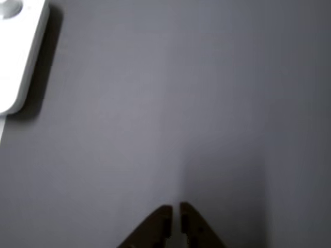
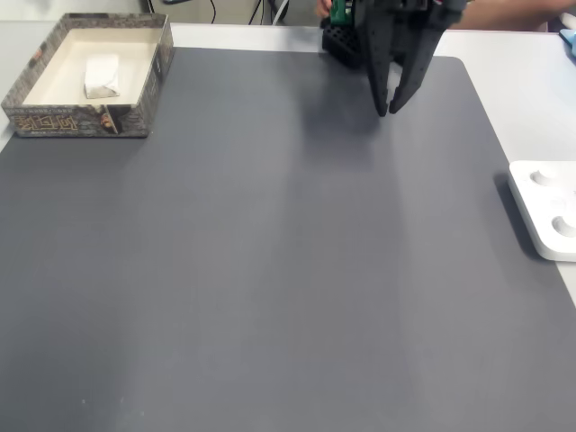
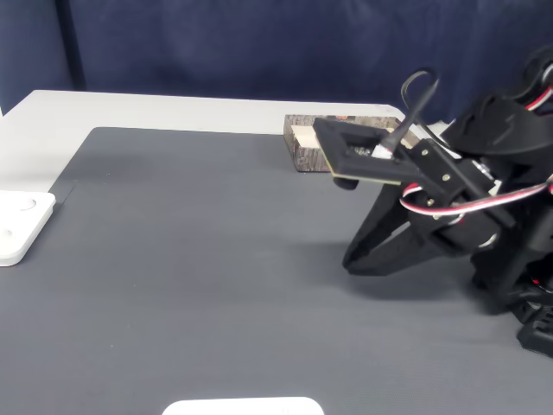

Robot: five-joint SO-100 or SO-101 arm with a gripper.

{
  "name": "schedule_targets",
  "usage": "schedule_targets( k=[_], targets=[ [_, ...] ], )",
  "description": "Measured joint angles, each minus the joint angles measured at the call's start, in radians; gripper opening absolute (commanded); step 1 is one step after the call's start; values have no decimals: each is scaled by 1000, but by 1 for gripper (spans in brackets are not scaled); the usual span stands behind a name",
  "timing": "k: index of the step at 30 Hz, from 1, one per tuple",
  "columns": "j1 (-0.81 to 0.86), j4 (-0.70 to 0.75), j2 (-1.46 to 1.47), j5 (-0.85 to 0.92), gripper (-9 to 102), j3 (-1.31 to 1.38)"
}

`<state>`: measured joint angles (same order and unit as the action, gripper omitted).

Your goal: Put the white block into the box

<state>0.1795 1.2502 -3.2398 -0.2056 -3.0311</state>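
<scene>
white block lies inside the box at the mat's far left corner in a fixed view. the gripper hangs above the grey mat, well apart from the box, fingers almost together, holding nothing. a flat white device sits at the mat's right edge.

The other view rides the arm, looking close down past the hand at the mat. One fixed view looks down from above toward the arm; another looks low across. Both share the mat and box.
</scene>
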Motion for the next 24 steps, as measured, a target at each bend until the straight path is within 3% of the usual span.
schedule_targets(
  k=[17, 24],
  targets=[
    [-60, 35, -51, 35, -2, -41],
    [-60, 66, -51, 156, -2, -41]
  ],
)
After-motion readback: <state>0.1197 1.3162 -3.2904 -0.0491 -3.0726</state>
